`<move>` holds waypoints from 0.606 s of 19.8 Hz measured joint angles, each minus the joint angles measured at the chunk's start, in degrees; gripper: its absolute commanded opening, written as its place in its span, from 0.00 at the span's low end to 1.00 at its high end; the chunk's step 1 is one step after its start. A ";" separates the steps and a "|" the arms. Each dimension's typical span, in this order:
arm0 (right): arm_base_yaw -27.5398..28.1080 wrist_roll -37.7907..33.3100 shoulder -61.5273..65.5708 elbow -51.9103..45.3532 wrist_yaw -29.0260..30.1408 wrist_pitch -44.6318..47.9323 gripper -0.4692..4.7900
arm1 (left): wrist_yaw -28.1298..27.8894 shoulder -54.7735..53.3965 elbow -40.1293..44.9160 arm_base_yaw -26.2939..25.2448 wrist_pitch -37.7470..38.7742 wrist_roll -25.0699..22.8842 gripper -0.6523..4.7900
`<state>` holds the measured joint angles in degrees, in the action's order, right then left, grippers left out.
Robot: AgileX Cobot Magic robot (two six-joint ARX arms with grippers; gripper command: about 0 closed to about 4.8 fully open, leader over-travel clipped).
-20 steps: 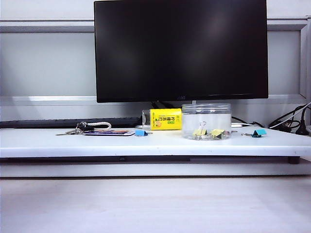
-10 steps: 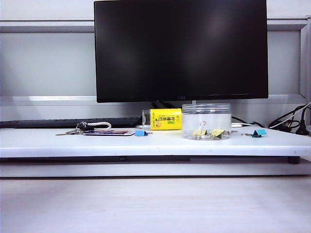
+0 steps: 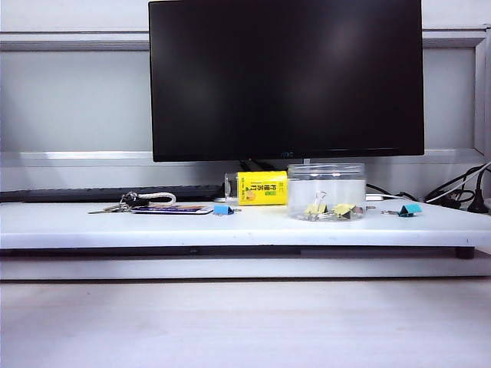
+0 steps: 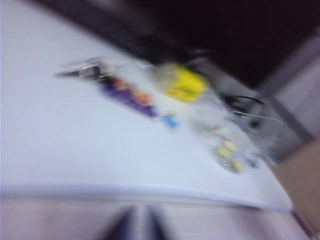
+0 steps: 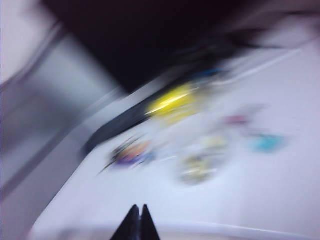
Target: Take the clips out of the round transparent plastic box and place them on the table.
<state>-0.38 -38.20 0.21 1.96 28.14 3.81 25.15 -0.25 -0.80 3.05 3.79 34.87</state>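
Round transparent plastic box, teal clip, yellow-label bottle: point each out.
round transparent plastic box point(image 3: 326, 180): exterior view, clear side wall.
small teal clip point(image 3: 410, 208): exterior view, coloured body.
clear bottle with yellow label point(image 3: 261, 188): exterior view, label.

White tabletop point(image 3: 92, 226). On it, left to right: keys point(image 3: 123, 204) touching a flat card point(image 3: 173, 208), blue clip point(image 3: 222, 209), bottle with yellow label point(image 3: 257, 188) lying down, round transparent plastic box point(image 3: 326, 184), teal clip point(image 3: 409, 209) near right end.
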 measured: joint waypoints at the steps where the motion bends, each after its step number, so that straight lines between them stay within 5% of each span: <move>1: 0.00 1.68 0.00 1.92 1.18 -1.81 0.11 | 0.35 0.00 -0.74 0.00 -0.02 -1.03 0.54; 6: 0.00 9.84 4.98 14.45 -3.10 -14.64 0.11 | 0.17 -0.07 -11.78 0.00 -0.26 -10.84 0.54; 12: 0.00 11.85 31.85 34.38 0.22 -21.81 0.11 | 5.05 -6.84 -16.02 0.00 0.26 -6.91 0.54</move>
<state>-0.38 -26.35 32.05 36.34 28.36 -18.00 30.20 -7.09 -16.82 3.05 4.05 27.97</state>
